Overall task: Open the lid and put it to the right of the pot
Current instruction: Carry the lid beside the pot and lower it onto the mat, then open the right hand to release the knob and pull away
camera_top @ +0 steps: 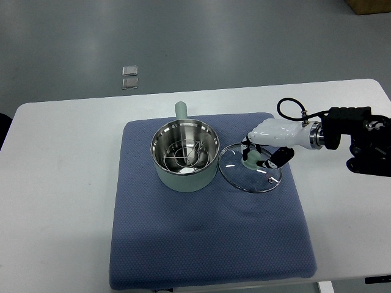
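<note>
A pale green pot (pixel 184 155) with a steel inside and a short handle pointing away stands open on a blue mat (pixel 208 244). A wire rack lies inside it. The glass lid (pixel 250 172) with a steel rim is held just above the mat just right of the pot. My right hand (pixel 259 152) comes in from the right edge and sits over the lid, its fingers curled around the pale green knob (pixel 250 160). My left arm is out of view.
The mat lies on a white table (pixel 61 183). Two small clear packets (pixel 129 76) lie on the grey floor beyond the table's far edge. A cardboard box corner (pixel 369 6) shows at the top right.
</note>
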Available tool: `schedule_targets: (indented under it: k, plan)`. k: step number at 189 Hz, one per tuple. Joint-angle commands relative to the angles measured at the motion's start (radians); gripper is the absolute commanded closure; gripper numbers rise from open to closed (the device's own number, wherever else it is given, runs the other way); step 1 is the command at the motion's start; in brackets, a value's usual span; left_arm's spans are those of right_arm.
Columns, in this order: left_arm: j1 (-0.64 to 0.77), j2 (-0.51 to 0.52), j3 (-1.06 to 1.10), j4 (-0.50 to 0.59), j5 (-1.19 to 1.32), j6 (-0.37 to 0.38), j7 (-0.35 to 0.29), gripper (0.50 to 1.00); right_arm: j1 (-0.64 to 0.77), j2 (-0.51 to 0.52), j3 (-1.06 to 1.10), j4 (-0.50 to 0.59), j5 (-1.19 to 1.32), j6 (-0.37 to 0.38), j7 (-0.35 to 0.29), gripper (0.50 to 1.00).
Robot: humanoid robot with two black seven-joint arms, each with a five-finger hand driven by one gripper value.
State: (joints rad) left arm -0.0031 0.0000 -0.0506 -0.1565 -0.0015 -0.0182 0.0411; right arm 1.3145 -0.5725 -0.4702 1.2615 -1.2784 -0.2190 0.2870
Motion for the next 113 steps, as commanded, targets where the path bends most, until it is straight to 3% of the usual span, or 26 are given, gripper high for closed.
schedule_targets:
  k: [1,9,10,12,32,35,60,106,113]
  plan:
    - [0.000,0.000,0.000,0.000,0.000,0.000,0.000,0.500,-0.017,0.002,0.027,-0.002,0.002,0.001,0.001,0.993]
    - [0.000,0.000,0.000,0.000,0.000,0.000,0.000,0.500,-0.017,0.002,0.027,-0.002,0.002,0.001,0.001,0.993]
    - [0.000,0.000,0.000,0.000,0.000,0.000,-0.001,0.500,-0.017,0.002,0.028,-0.002,0.004,0.001,0.003,0.722]
    - [0.000,0.000,0.000,0.000,0.000,0.000,0.000,0.500,-0.017,0.002,0.030,-0.002,0.004,0.001,0.003,0.695]
    - [0.000,0.000,0.000,0.000,0.000,0.000,-0.001,0.500,-0.017,0.000,0.030,-0.002,0.005,0.009,0.006,0.679]
    - [0.000,0.000,0.000,0.000,0.000,0.000,0.000,0.500,-0.017,-0.001,0.030,-0.002,0.005,0.012,0.009,0.654]
    - [0.000,0.000,0.000,0.000,0.000,0.000,-0.001,0.500,-0.017,-0.012,0.031,-0.002,0.005,0.018,0.009,0.615]
    - [0.000,0.000,0.000,0.000,0.000,0.000,0.000,0.500,-0.031,-0.076,0.105,-0.004,0.010,0.018,0.012,0.615]
    - [-0.001,0.000,0.000,0.000,0.000,0.000,0.000,0.500,-0.083,-0.124,0.200,-0.011,0.016,0.020,0.014,0.615]
